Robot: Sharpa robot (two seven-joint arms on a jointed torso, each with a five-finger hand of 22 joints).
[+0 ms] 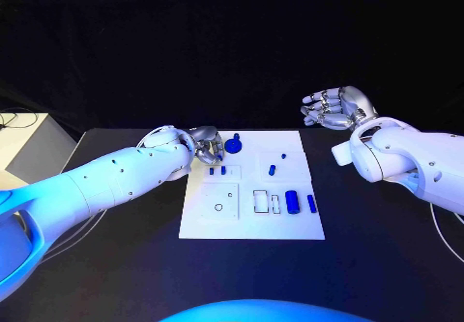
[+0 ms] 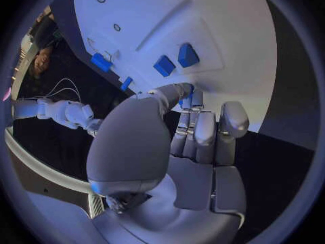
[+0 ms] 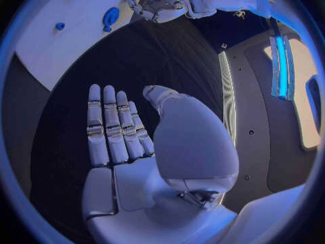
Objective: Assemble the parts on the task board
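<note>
The task board (image 1: 253,201) lies flat in the middle of the black table (image 1: 387,268), its long sides running near to far. On its far left part stands a blue knob-shaped part (image 1: 234,143), just right of the left hand. Below that, two short blue pegs (image 1: 218,171) stand side by side in a square recess. Toward the board's middle a small blue piece (image 1: 273,169) lies tilted, with a tiny blue dot (image 1: 284,157) just beyond it. In the near right area a thick blue cylinder (image 1: 291,200) lies beside a slimmer blue bar (image 1: 312,203), both pointing near to far; left of them are outlined rectangular slots (image 1: 262,201), and further left a square recess (image 1: 220,201) with small holes. A pale box (image 1: 24,144) sits off the table's far left corner.

The left hand (image 1: 205,149) rests at the board's far left edge, fingers curled in close together; in the left wrist view the thumb and a fingertip (image 2: 186,95) meet around something small and blue, though whether it is truly pinched I cannot tell. The right hand (image 1: 335,107) hovers beyond the board's far right corner, well apart from it, fingers loosely spread and holding nothing; the right wrist view shows its flat palm (image 3: 135,173) with straight fingers
</note>
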